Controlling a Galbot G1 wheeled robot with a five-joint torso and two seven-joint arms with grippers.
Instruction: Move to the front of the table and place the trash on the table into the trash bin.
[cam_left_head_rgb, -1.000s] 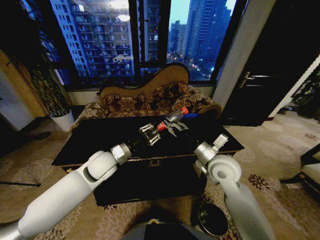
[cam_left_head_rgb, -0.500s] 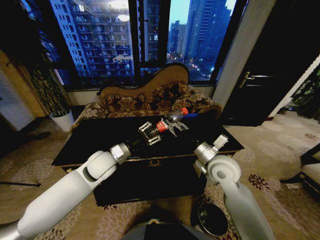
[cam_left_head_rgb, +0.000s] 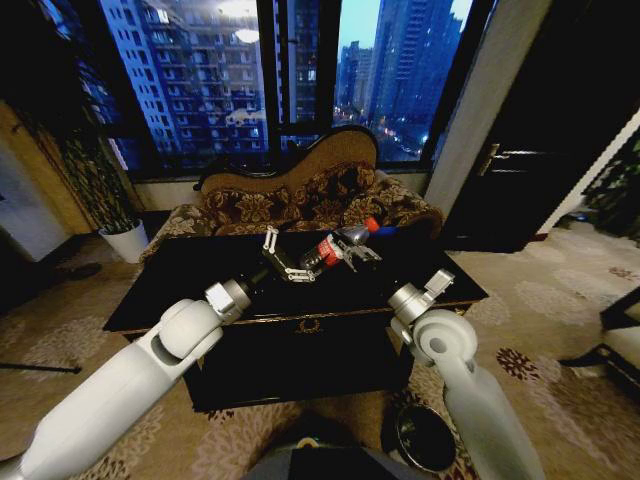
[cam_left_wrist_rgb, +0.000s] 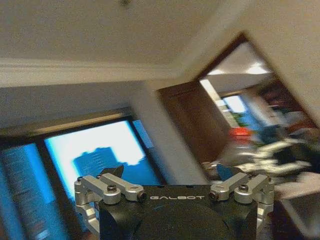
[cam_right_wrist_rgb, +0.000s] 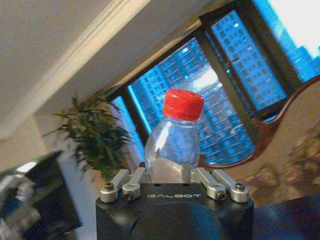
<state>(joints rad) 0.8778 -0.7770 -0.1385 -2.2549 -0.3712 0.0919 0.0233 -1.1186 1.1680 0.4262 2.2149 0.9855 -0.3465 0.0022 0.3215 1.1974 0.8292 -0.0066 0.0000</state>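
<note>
Your right pincer is clamped on the bottle, holding it up off the glossy black surface, above the middle near the far edge; on the right wrist camera its red cap points up beyond the fingers. Your left pincer hangs spread wide just beside the bottle. The trash bin sits on the floor below the surface's near right corner.

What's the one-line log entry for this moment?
right tool: shut on bottle, above table | left tool: open, beside bottle | bin: floor
</note>
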